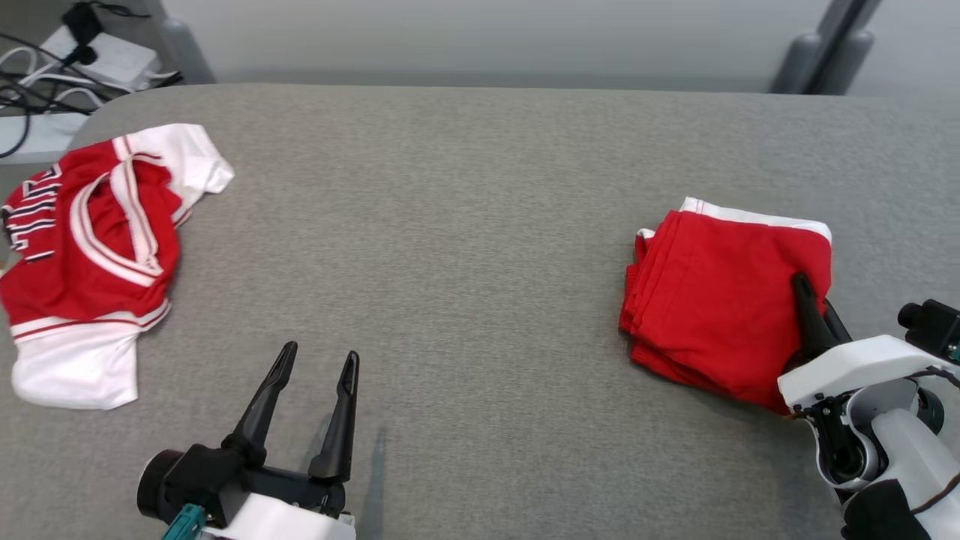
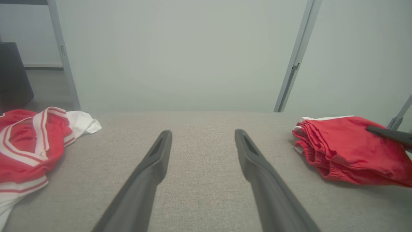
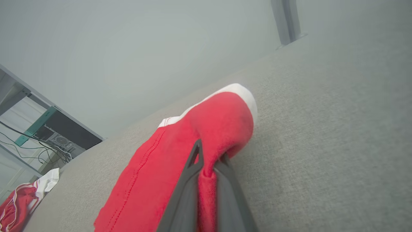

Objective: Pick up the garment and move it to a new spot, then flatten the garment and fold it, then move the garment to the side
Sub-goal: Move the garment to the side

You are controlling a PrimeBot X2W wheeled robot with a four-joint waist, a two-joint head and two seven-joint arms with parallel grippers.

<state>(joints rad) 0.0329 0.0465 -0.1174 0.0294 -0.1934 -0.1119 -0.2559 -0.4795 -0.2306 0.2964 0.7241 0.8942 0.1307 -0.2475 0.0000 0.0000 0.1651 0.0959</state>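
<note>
Right hand (image 1: pixel 801 282), garment (image 1: pixel 720 300) (jersey (image 1: pixel 90 255) well apart)

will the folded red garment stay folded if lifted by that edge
Probably not: the folded red garment is soft layered cloth, and the right gripper pinches one edge, so layers would likely droop open. It looks light.

The worktop (image 1: pixel 480 187) is covered in grey woven cloth, and its far left corner is rounded. Two things lie on it, well apart. Toward the right side sits a red garment (image 1: pixel 720 285), folded into a thick stack with a white band along its far edge. At the left edge lies a crumpled red and white jersey (image 1: pixel 90 247) with striped trim.
</note>
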